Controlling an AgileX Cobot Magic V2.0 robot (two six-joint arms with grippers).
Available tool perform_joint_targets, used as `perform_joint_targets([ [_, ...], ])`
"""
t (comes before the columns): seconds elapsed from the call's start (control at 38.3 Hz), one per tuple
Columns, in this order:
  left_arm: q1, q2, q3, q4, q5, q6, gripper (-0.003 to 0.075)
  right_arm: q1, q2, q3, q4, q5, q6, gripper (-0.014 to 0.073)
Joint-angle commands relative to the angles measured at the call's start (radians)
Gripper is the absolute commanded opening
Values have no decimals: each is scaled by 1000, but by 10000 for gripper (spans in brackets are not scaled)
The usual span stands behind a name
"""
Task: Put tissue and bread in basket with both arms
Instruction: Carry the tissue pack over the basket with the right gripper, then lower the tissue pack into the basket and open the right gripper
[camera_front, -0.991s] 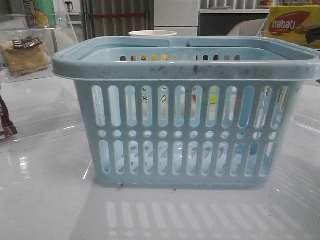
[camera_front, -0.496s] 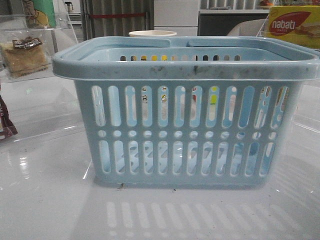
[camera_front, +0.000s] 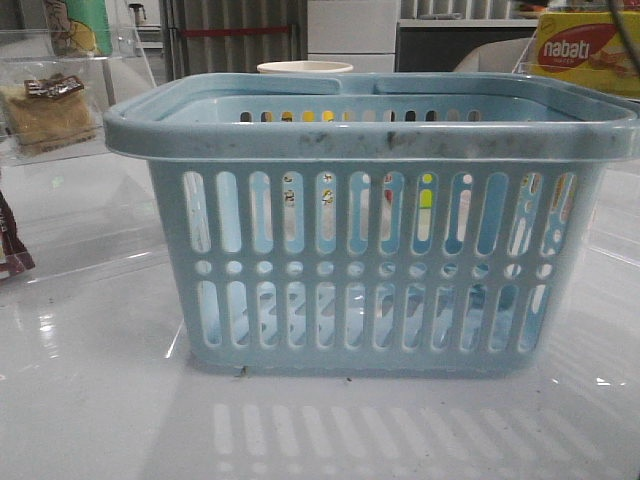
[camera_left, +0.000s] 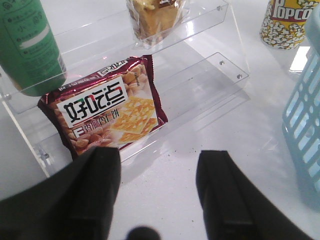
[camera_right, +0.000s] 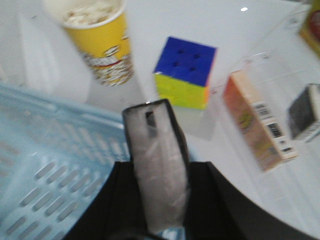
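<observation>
The light blue basket (camera_front: 370, 220) fills the middle of the front view. My right gripper (camera_right: 162, 172) is shut on the tissue (camera_right: 157, 150), a black packet with a pale grey face, held on edge above the basket's rim (camera_right: 45, 135). The bread (camera_left: 152, 17) lies in its clear packet on the upper step of a clear acrylic stand, and it also shows at the far left of the front view (camera_front: 45, 112). My left gripper (camera_left: 160, 157) is open and empty above the white table, short of the stand. The basket's corner (camera_left: 305, 110) is beside it.
A maroon biscuit packet (camera_left: 107, 112) lies on the stand's lower step, with a green bottle (camera_left: 27, 45) beside it. A popcorn cup (camera_right: 102, 42), a colour cube (camera_right: 185, 72), an orange box (camera_right: 252, 120) and a small dark packet (camera_right: 305, 112) stand beyond the basket. The nabati box (camera_front: 585, 50) is far right.
The basket and the shelf items stay put. A thin dark line has appeared over the nabati box at the top right. Neither gripper shows in the front view.
</observation>
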Motion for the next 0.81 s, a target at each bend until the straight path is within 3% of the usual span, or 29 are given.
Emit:
perform_joint_targets([
  [0.0,-3,2,-26,-7,-81,-3,401,92,-20,-36,34,-16,-18,174],
  [0.18,-3,2,-26,-8,-81,-3,401,196,57,-36,55,-15,-18,174],
  [0.37,-3,2,-26,-10,-81,-3,401,220,144,-36,73,-14,-18,192],
  [0.44,-3,2,-26,-10,-81,-3,401,220,168,-36,75,-8,-18,262],
  [0.6,-3,2,-26,-10,-81,-3,401,220,184,-36,67,6,-20,495],
  [0.78,-3,2,-26,-10,-81,-3,401,220,126,-34,35,18,-28,528],
])
